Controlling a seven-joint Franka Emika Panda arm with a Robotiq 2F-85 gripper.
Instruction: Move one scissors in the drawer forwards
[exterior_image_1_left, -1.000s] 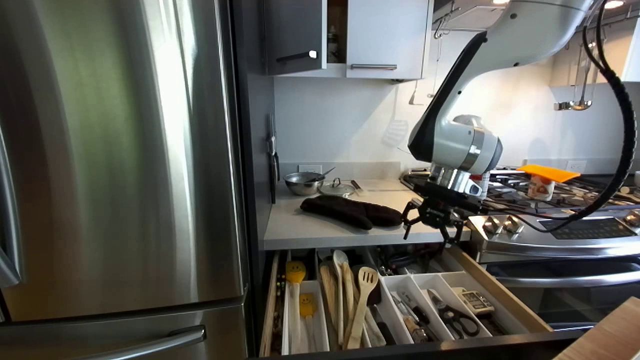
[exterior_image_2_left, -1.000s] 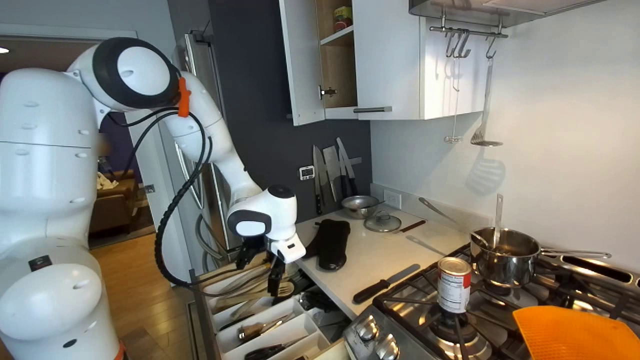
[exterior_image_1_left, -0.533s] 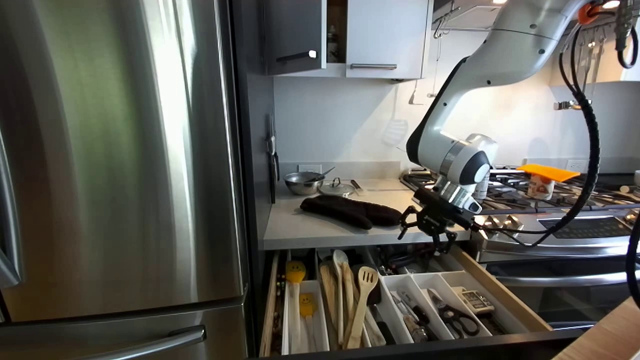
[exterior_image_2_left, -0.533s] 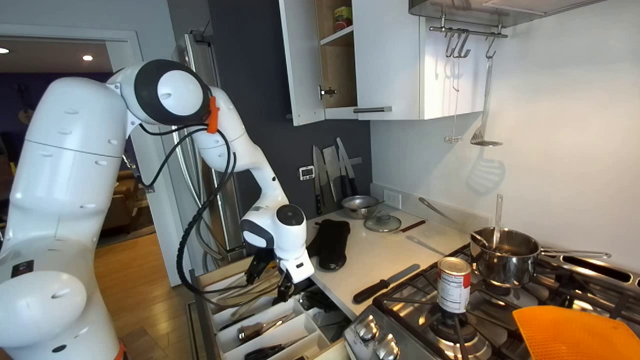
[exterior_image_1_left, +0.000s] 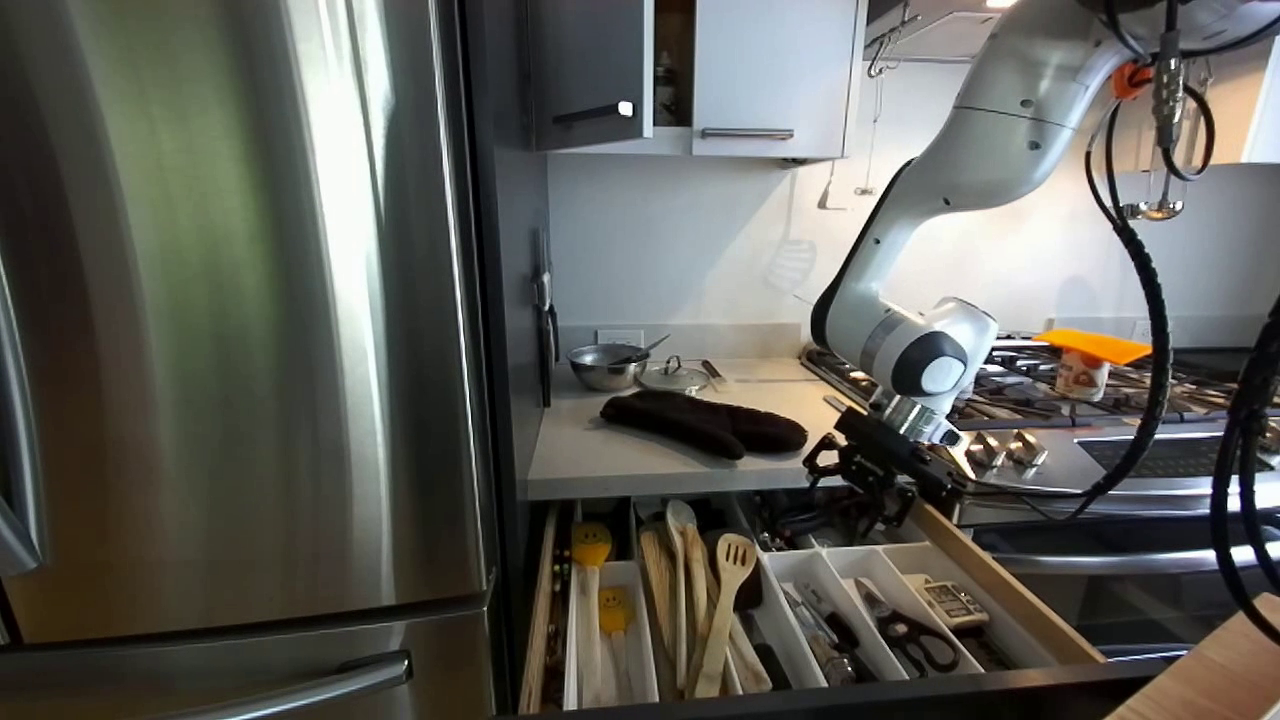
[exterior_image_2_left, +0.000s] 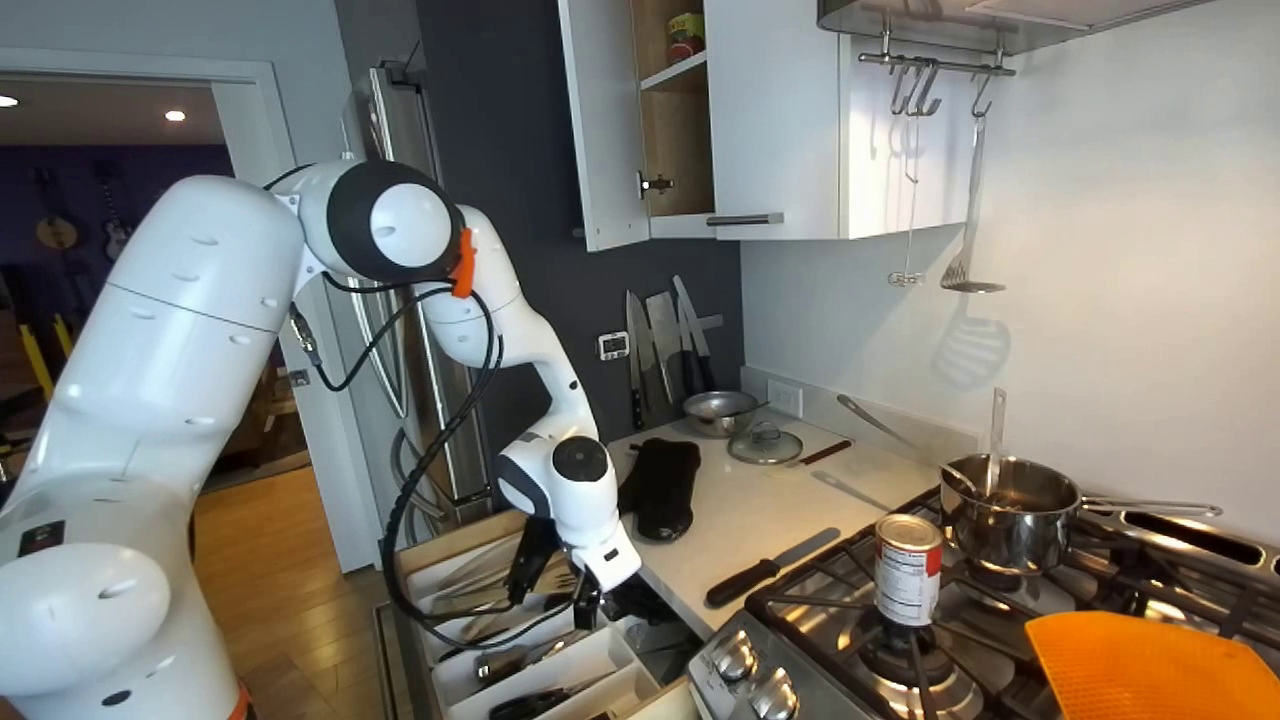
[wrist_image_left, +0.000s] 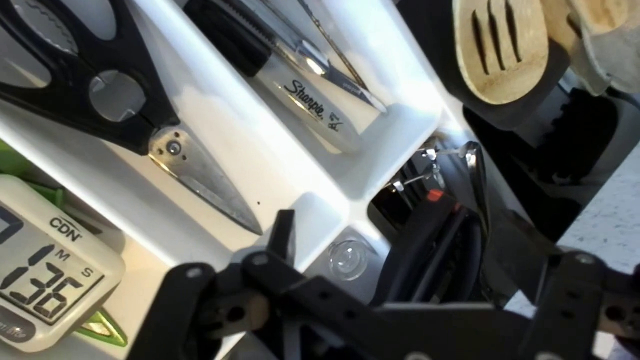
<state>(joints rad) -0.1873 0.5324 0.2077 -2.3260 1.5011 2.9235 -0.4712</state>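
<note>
In the wrist view alone, the scissors (wrist_image_left: 159, 114) show a clear rivet (wrist_image_left: 173, 147), fingers (wrist_image_left: 283, 232) spread.

Marker (wrist_image_left: 311, 106): "Sharpie". Timer (wrist_image_left: 82, 245): "CDN"; screen (wrist_image_left: 37, 283) shows "M", "S", digits 1 36, another cut off; button (wrist_image_left: 16, 325) lettering blurred.
</note>
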